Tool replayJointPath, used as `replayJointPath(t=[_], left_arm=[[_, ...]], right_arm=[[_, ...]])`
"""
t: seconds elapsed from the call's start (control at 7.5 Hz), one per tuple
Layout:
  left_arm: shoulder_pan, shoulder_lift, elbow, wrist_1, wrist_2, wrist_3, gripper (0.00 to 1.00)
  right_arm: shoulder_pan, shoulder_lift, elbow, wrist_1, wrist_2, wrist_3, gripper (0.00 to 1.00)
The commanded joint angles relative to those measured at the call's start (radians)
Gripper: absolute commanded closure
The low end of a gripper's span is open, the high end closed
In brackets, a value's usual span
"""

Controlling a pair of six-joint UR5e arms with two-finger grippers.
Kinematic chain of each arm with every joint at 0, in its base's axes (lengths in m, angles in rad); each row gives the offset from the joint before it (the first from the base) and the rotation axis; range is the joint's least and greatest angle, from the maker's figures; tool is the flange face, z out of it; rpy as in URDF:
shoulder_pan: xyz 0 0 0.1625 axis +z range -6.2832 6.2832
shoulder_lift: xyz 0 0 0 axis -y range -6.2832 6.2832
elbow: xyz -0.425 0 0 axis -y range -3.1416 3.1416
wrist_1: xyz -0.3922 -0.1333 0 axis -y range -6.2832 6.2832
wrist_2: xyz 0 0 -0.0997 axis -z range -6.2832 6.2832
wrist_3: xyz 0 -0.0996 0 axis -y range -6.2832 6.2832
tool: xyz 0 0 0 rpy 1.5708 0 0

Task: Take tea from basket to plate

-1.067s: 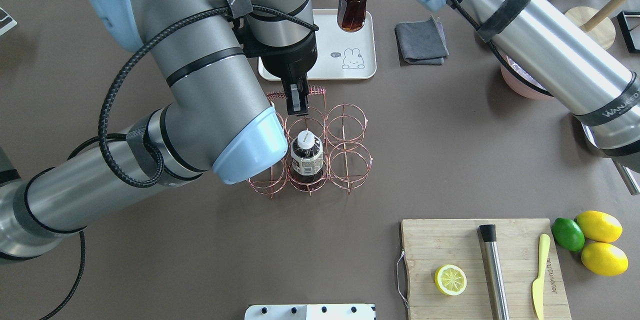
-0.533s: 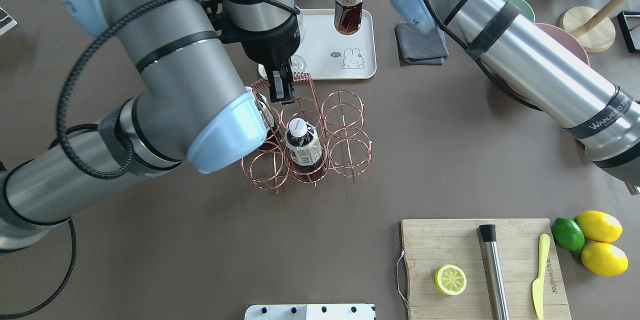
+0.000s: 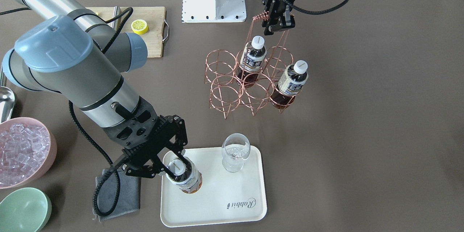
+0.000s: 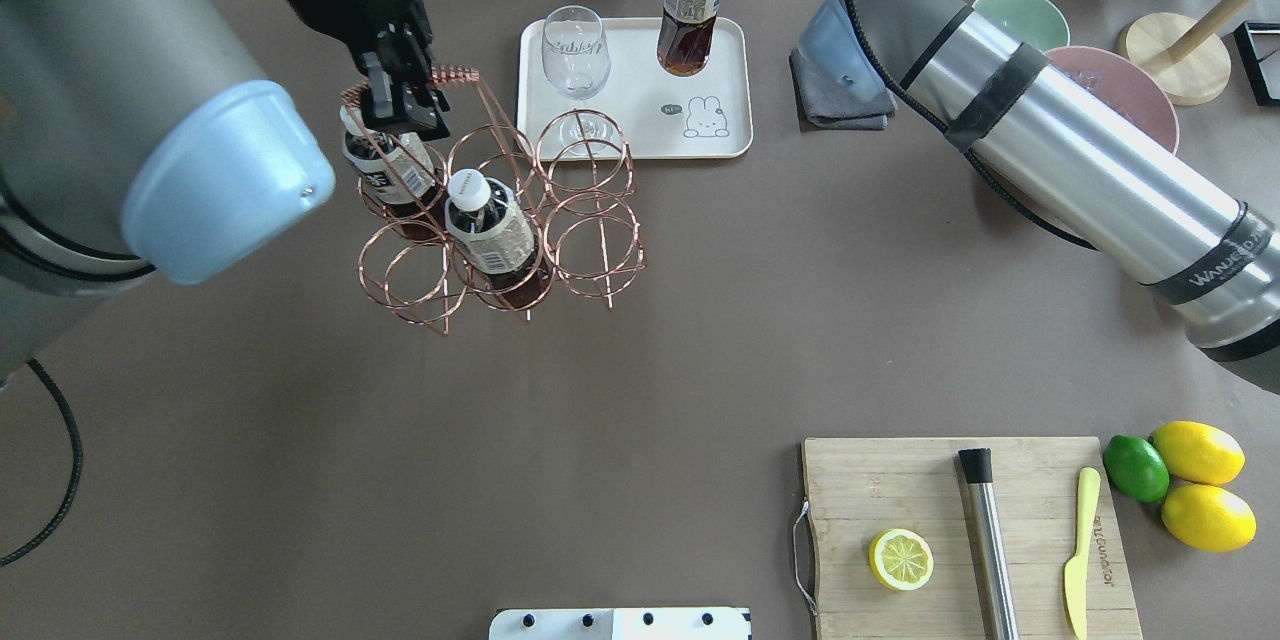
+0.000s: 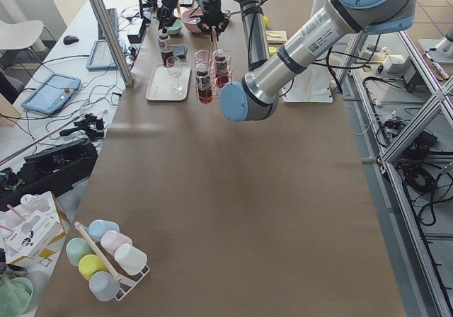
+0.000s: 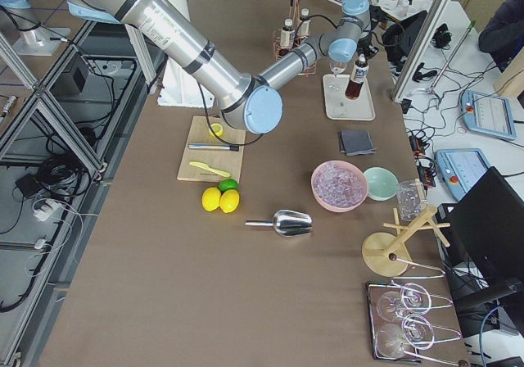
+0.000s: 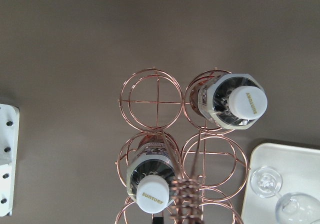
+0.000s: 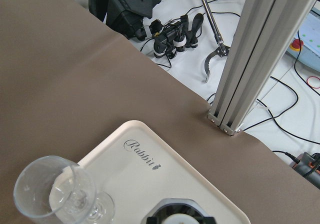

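Brown table [image 3: 362, 134]; lower centre of the front view, right gripper [image 3: 174, 168] clamps the capped top of a tea [image 3: 187, 182] held above the plate [image 3: 232, 195], beside a glass [image 3: 235, 152]; upper right, left gripper [image 3: 277, 25] pinches the basket [image 3: 224, 79] handle; two more bottles [image 3: 253, 59] sit in its cells.

A long brown counter [image 5: 233, 211] runs away from the camera. Toward its far end a copper wire basket [image 5: 212, 73] holds two tea bottles [image 5: 204, 85]. It is just beside a cream tray [image 5: 159, 89] bearing a stemmed glass [image 5: 174, 66], with a third tea bottle [image 5: 165, 49] held above it. The near arm [image 5: 304, 41] reaches over the basket. A rack of pastel cups [image 5: 106, 257] sits at the near corner.
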Motion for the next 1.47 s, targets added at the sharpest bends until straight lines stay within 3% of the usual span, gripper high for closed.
replayJointPath(t=[0.0, 0.27, 0.53, 0.8, 1.33], left_arm=[[-0.149, 0.156, -0.131, 0.071, -0.069, 0.206, 1.0], [-0.287, 0.281, -0.142, 0.103, -0.115, 0.457, 1.0], [-0.396, 0.415, -0.141, 0.115, -0.113, 0.715, 1.0], [-0.444, 0.522, -0.128, 0.115, -0.103, 0.941, 1.0], [-0.479, 0.56, -0.044, 0.103, -0.063, 1.133, 1.0]], right_arm=[[0.047, -0.094, 0.161, 0.125, 0.004, 0.111, 1.0], [0.068, -0.197, 0.211, 0.406, -0.038, 0.21, 1.0], [0.077, -0.194, 0.229, 0.435, -0.052, 0.237, 1.0], [0.077, -0.188, 0.229, 0.376, -0.052, 0.235, 1.0], [0.065, -0.069, 0.202, -0.013, -0.026, 0.113, 1.0]])
